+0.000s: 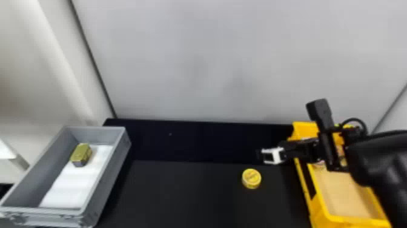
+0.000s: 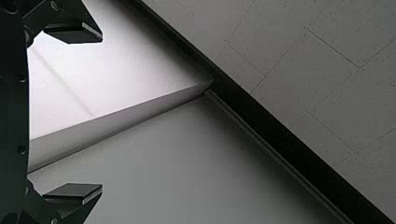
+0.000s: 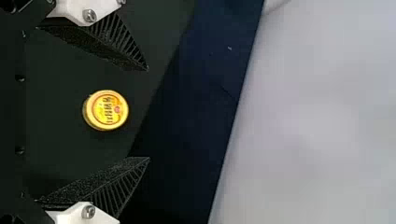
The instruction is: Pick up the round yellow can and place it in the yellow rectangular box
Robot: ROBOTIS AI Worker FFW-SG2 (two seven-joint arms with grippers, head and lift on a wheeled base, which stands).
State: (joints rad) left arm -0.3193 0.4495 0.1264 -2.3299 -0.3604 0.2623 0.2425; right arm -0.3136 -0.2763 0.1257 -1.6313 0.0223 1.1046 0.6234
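Evidently R tool (image 3: 148,114) is spread wide, prob. to straddle the can (image 3: 106,110). Yellow box (image 1: 351,221) sits nr, presumably for short carry.

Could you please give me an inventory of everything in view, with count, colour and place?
Round can: one, yellow, on the table just left of the yellow box
Yellow box: one, yellow with tan base, at the right
Items at the box's far end: count unclear, partly hidden by the arm
Grey bin: one, grey, at the left
Tin: one, gold, in the bin
Lining: one, white, on the bin's floor
Table: one, black, centre
Wall: pale grey, behind the table
Right arm: one, black, over the yellow box
Right gripper: one, black and white, open, near the can
Left gripper: one, black, open, left wrist view
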